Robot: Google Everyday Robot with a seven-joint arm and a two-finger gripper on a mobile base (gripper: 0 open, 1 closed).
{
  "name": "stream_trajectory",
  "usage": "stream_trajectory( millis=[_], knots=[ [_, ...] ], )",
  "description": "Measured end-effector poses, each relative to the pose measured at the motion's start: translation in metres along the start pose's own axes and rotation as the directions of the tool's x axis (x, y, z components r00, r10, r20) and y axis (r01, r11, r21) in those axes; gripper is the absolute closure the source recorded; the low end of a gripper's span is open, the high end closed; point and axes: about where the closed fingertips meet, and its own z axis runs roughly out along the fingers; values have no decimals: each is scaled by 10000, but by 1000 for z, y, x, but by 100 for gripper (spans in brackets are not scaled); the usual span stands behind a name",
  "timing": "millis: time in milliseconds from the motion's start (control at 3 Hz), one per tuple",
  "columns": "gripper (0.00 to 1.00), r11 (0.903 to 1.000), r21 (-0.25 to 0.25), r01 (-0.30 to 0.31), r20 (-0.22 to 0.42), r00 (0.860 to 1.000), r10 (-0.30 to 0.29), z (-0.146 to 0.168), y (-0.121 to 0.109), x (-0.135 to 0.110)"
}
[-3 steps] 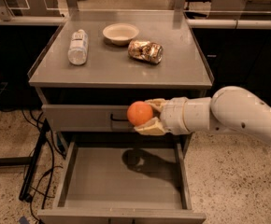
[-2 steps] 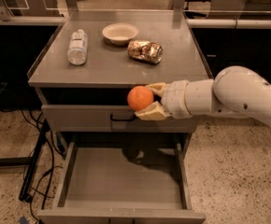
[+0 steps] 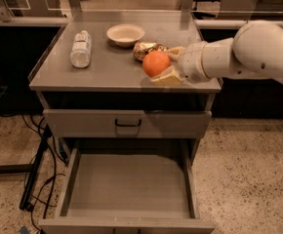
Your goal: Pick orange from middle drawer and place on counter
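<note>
The orange (image 3: pixel 156 63) is held between the tan fingers of my gripper (image 3: pixel 162 65), which reaches in from the right on a white arm. The gripper is shut on the orange and holds it just above the front right part of the grey counter (image 3: pixel 102 72). Below, the middle drawer (image 3: pixel 127 185) stands pulled open, its flat floor bare.
On the counter lie a clear plastic bottle (image 3: pixel 81 48) at the left, a white bowl (image 3: pixel 125 34) at the back middle, and a shiny foil snack bag (image 3: pixel 146 48) right behind the orange. The closed top drawer front has a black handle (image 3: pixel 128 124). Cables (image 3: pixel 41 172) run along the floor at the left.
My gripper has lifted the orange from in front of the top drawer up to counter height and moved it over the counter's front right part.
</note>
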Motion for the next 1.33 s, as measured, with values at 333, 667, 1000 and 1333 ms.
stream_trajectory(
  millis=[333,667,1000,1333],
  knots=[
    [100,9972,711,-214,-255,9994,233,-14,-57,2],
    [100,9974,674,-252,-352,9990,276,-10,-57,5],
    [100,9961,824,-316,-617,9974,367,-9,-66,15],
    [100,9935,1045,-450,-828,9951,537,-9,-75,28]
  ],
)
